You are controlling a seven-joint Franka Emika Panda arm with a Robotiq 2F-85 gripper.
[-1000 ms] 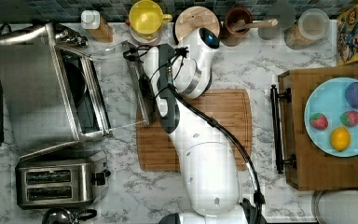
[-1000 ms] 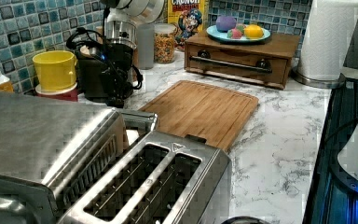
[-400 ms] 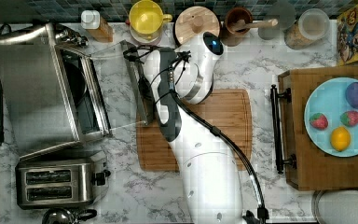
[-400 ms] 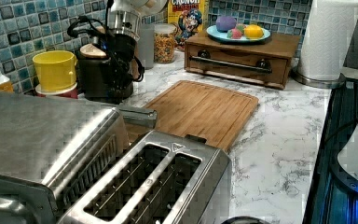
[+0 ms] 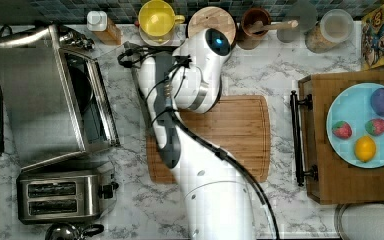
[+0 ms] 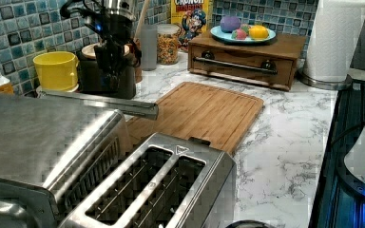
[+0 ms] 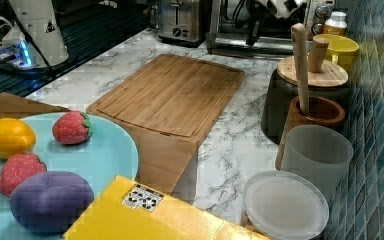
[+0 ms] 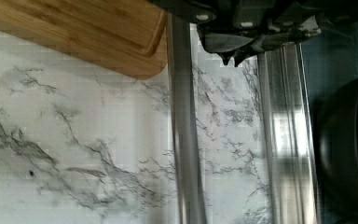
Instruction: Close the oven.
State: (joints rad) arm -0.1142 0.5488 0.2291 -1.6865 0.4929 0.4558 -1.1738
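The oven [image 5: 45, 95] door [image 6: 100, 102] sticks out open over the counter, with the cutting board [image 5: 230, 137] just beside it, the toaster [image 5: 62, 195] close by the oven, and cups and jars [image 5: 255, 22] lined along the back wall.

Marbled white countertop [image 5: 280, 70] carries the oven [image 5: 45, 95], a two-slot toaster [image 5: 62, 194] and a bamboo cutting board [image 5: 230, 135]. A wooden box [image 5: 330, 185] stands at the top view's right.
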